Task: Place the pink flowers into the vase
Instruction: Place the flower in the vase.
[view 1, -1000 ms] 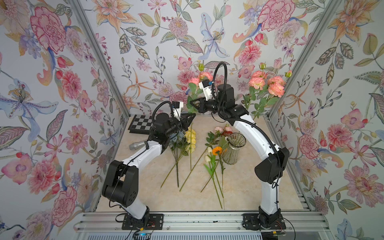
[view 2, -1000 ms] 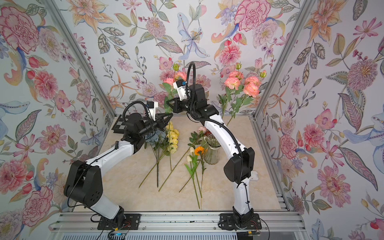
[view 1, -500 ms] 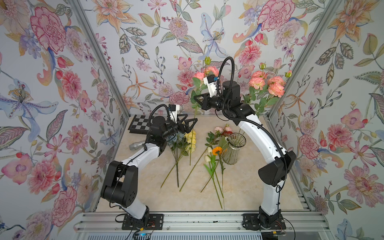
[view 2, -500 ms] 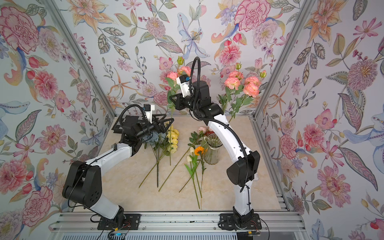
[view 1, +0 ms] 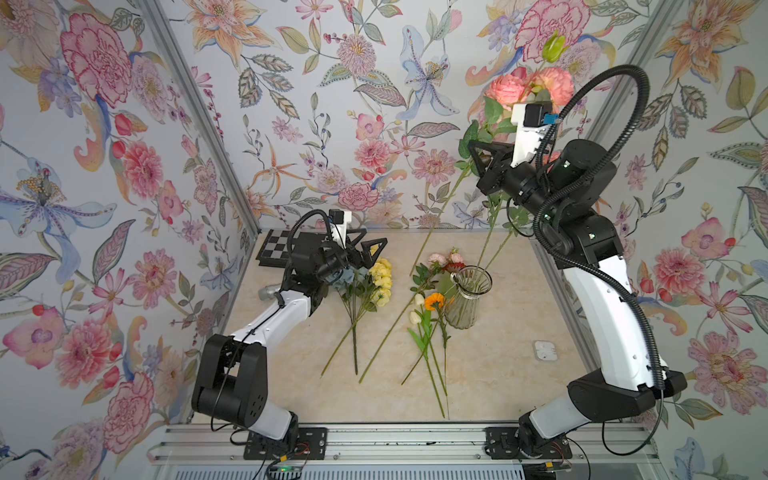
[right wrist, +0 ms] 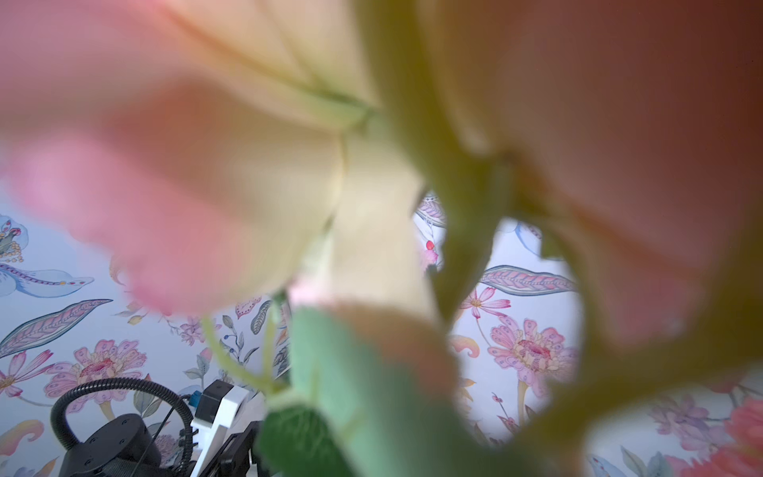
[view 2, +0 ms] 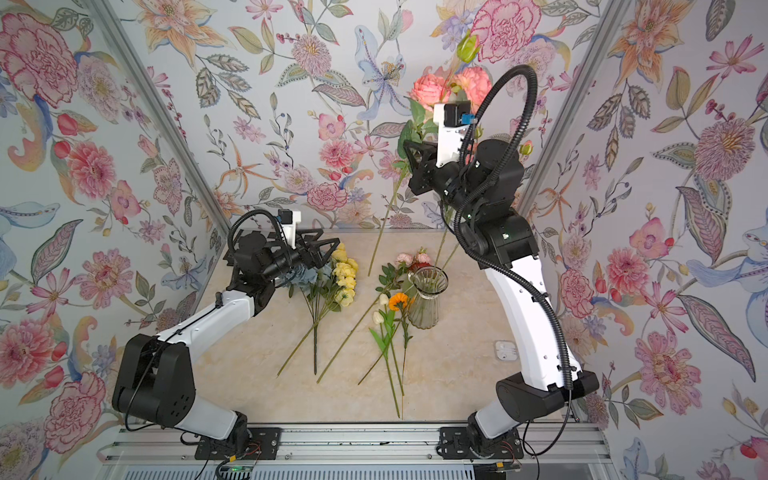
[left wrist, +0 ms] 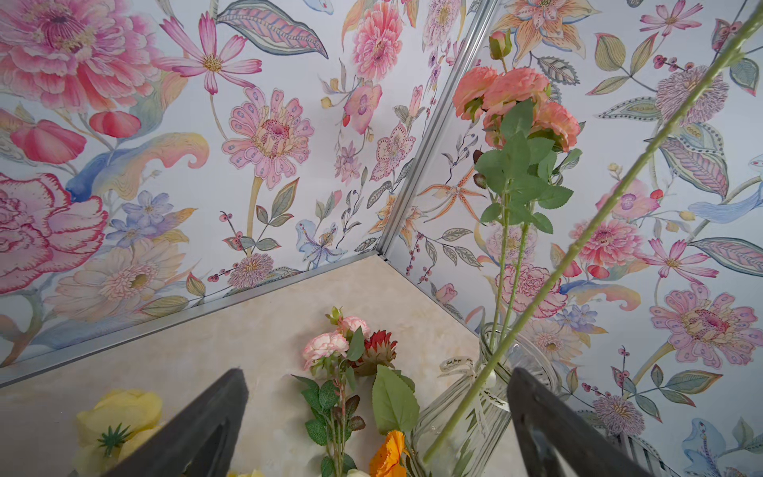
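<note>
while the right end effector [view 1: 476, 154] hangs high above the vase [view 1: 465, 305], toward the back wall from it, its jaws are closed tight on the green stem of one spray of the pink flowers [view 1: 505, 92]. salmon blooms and a green bud rise above the grip. the stem's lower end dangles just beside the vase on the left arm's side, outside the rim in both top views. right wrist view: blurred pink petals and stem fill the lens.

- standing pink stems [left wrist: 516, 103]: two, upright in the vase, blooms high over its mouth; largely hidden behind the right arm in both top views.
- vase: clear ribbed glass, upright on the bench [view 1: 498, 382].
- left end effector [view 1: 367, 248]: jaws spread wide, holding nothing; well to the left arm's side of the vase, over the dusty blue bunch [view 1: 347, 276].
- yellow bunch [view 1: 382, 278]: lying between the blue bunch and the vase.
- pale pink and red sprig [view 1: 442, 258]: lying just beside the vase rim, left arm's side.
- orange bloom [view 1: 434, 300]: just beside the vase wall; contact cannot be told.
- white tulips [view 1: 415, 318]: near the vase foot, beyond the orange bloom.
- checkerboard [view 1: 276, 249], grey cylinder [view 1: 268, 293]: far from the vase, past the left arm.
- small white object [view 1: 545, 350]: on the bench, right arm's side of the vase.
</note>
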